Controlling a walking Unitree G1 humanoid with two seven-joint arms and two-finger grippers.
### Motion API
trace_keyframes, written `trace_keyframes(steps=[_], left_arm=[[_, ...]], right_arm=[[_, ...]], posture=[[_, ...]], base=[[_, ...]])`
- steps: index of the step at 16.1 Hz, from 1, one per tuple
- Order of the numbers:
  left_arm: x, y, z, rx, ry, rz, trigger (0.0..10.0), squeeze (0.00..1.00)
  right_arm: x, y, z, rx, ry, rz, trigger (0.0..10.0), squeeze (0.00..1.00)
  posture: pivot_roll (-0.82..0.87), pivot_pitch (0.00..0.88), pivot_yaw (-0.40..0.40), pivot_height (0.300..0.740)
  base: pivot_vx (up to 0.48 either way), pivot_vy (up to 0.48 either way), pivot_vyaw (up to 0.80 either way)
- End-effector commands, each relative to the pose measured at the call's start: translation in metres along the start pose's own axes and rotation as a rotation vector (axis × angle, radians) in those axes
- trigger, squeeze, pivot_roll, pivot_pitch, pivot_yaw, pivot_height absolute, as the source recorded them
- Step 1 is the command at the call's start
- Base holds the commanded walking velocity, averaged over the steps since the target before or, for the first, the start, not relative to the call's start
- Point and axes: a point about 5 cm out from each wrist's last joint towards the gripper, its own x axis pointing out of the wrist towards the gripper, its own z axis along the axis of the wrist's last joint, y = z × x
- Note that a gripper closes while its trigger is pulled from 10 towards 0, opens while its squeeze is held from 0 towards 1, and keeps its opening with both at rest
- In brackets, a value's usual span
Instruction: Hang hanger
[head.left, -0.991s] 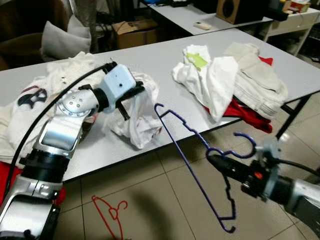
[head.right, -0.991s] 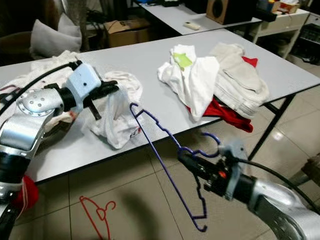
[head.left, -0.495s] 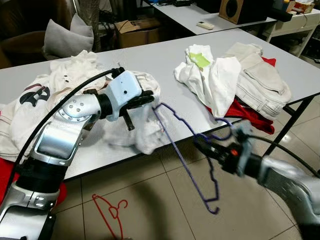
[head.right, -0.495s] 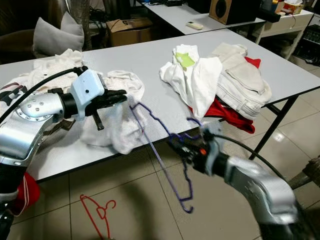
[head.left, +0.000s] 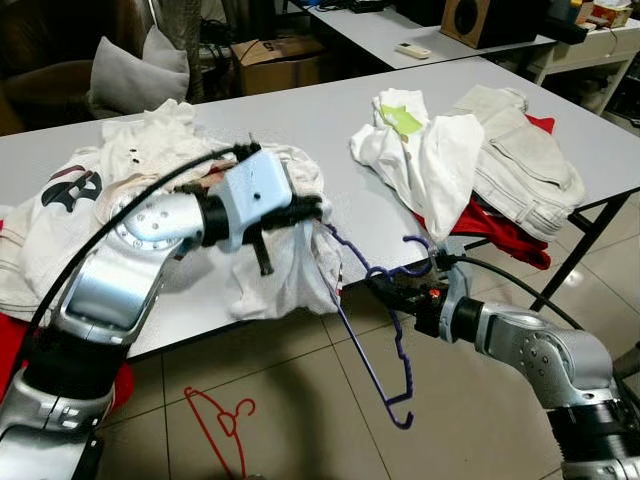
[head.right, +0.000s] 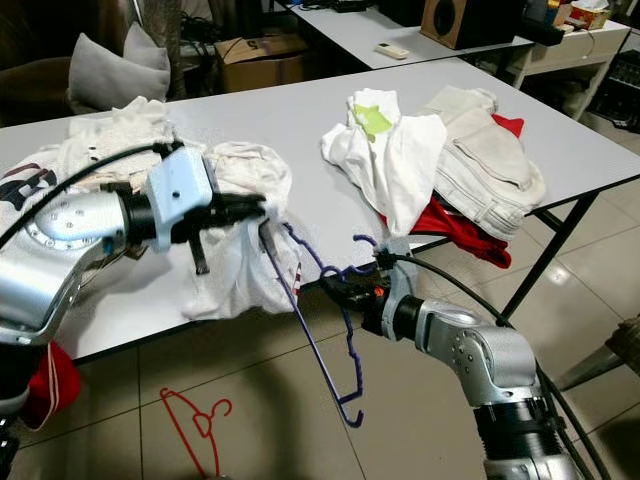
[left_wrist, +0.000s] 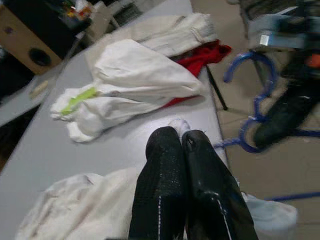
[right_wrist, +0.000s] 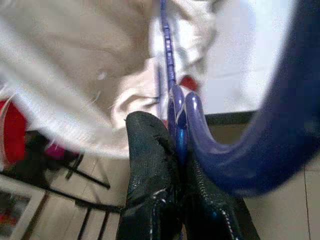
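Right gripper (head.left: 385, 290), clamped on the blue hanger (head.left: 375, 330) at its neck, has moved in from open floor. One hanger shoulder now enters the white garment (head.left: 285, 270) pinched by the left gripper (head.left: 312, 208) at the table (head.left: 300, 120) edge, so threading has likely begun.
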Motion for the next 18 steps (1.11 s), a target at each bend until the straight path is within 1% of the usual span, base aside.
trace_keyframes(steps=[1,2,3,4,5,7,8,10,11,12,13,14,15,16,18], left_arm=[[-0.001,-0.002,0.005,0.012,-0.016,-0.022,0.0,0.00],[-0.003,-0.005,-0.006,0.042,0.056,-0.031,0.0,0.00],[-0.005,-0.005,-0.009,0.052,0.077,-0.031,0.0,0.00],[-0.007,-0.004,-0.016,0.078,0.125,-0.015,0.0,0.00],[-0.007,-0.004,-0.018,0.089,0.140,-0.012,0.0,0.00],[-0.006,-0.004,-0.017,0.081,0.125,0.002,0.0,0.00],[-0.003,-0.005,-0.017,0.078,0.111,0.021,0.0,0.00],[-0.002,-0.005,-0.018,0.078,0.110,0.029,0.0,0.00],[-0.004,-0.010,-0.027,0.083,0.145,0.018,0.0,0.00],[-0.006,-0.012,-0.030,0.082,0.156,0.009,0.0,0.00],[-0.008,-0.016,-0.032,0.075,0.157,-0.021,0.0,0.00],[-0.009,-0.020,-0.032,0.065,0.144,-0.042,0.0,0.00],[-0.007,-0.027,-0.027,0.033,0.097,-0.097,0.0,0.00],[-0.006,-0.031,-0.024,0.022,0.079,-0.129,0.0,0.00],[-0.005,-0.036,-0.024,0.007,0.074,-0.168,0.0,0.00]], right_arm=[[-0.001,-0.004,0.004,0.010,-0.015,-0.028,10.0,0.00],[-0.002,-0.004,0.016,0.126,-0.149,-0.002,10.0,0.00],[-0.003,-0.003,0.019,0.158,-0.183,0.011,10.0,0.00],[-0.005,0.000,0.022,0.237,-0.238,0.056,10.0,0.00],[-0.005,0.002,0.021,0.264,-0.250,0.085,10.0,0.00],[-0.004,0.004,0.019,0.285,-0.256,0.103,10.0,0.00],[0.000,0.006,0.018,0.296,-0.267,0.103,10.0,0.00],[0.001,0.006,0.022,0.362,-0.325,0.115,10.0,0.00],[0.003,0.004,0.031,0.493,-0.433,0.130,10.0,0.00],[0.005,0.002,0.032,0.527,-0.455,0.122,10.0,0.00],[0.010,0.000,0.033,0.603,-0.493,0.109,10.0,0.00],[0.015,0.000,0.032,0.639,-0.504,0.103,10.0,0.00],[0.027,0.007,0.032,0.642,-0.490,0.103,10.0,0.00],[0.033,0.012,0.033,0.664,-0.491,0.113,10.0,0.00],[0.040,0.017,0.035,0.687,-0.498,0.113,10.0,0.00]], posture=[[-0.17,0.000,0.017,0.740],[-0.17,0.000,0.015,0.740],[-0.17,0.000,0.014,0.740],[-0.17,0.000,0.014,0.740],[-0.17,0.000,0.014,0.740],[-0.17,0.000,0.014,0.740],[-0.17,0.000,0.014,0.740],[-0.17,0.000,0.014,0.740],[-0.16,0.000,0.015,0.740],[-0.16,0.000,0.015,0.740],[-0.16,0.000,0.016,0.740],[-0.16,0.000,0.016,0.740],[-0.15,0.000,0.018,0.740],[-0.15,0.000,0.021,0.740],[-0.14,0.000,0.022,0.740]], base=[[0.000,0.000,0.00],[0.000,0.000,0.00],[0.000,0.000,0.00],[0.000,0.000,0.00],[0.000,0.000,0.00],[0.000,0.000,0.00],[0.000,0.000,0.00],[0.000,0.000,0.00],[0.000,0.000,0.00],[0.000,0.000,0.00],[0.000,0.000,0.00],[0.000,0.000,0.00],[0.000,0.000,0.00],[0.000,0.000,0.00],[0.000,0.000,0.00]])
